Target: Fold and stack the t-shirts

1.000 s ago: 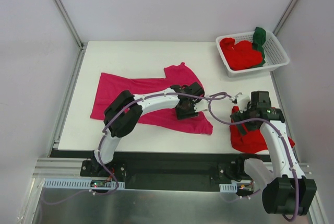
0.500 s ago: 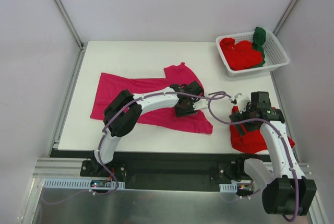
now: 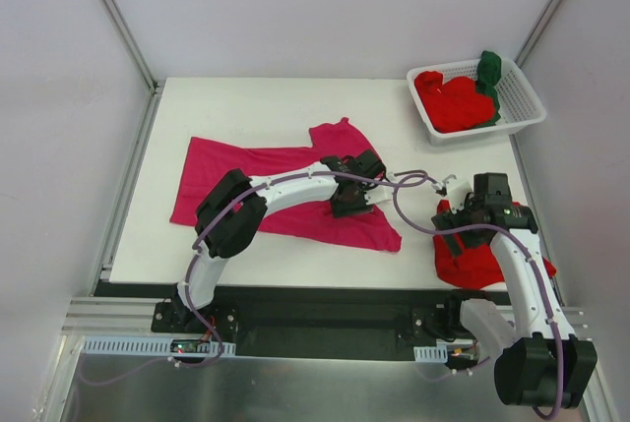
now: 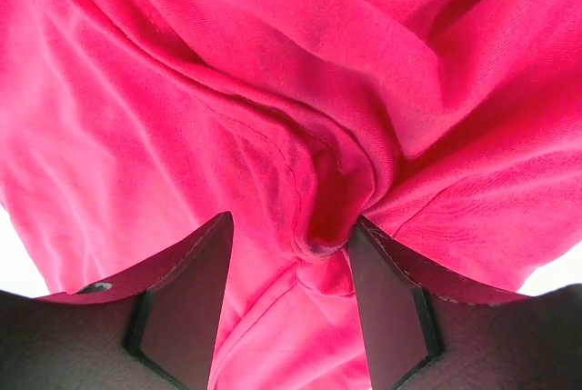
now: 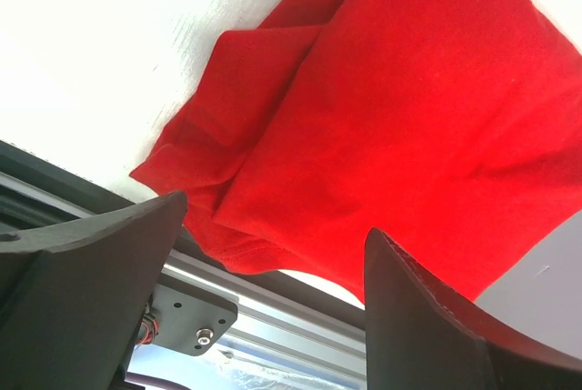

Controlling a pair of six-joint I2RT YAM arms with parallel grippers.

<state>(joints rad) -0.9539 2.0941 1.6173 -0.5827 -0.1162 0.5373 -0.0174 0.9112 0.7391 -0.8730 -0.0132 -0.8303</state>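
A magenta-pink t-shirt lies spread across the middle of the table. My left gripper is down on its right part. In the left wrist view the jaws stand apart, with a bunched ridge of the pink cloth between them, touching the right finger. A folded red t-shirt lies at the table's front right edge. My right gripper hovers open just above it, with nothing held; the red cloth shows beyond its fingers.
A white slotted basket stands at the back right with bright red shirts and a dark green one in it. The table's front edge and metal rail run right under the red shirt.
My left gripper has shifted slightly away over the pink shirt. The right arm has barely moved.
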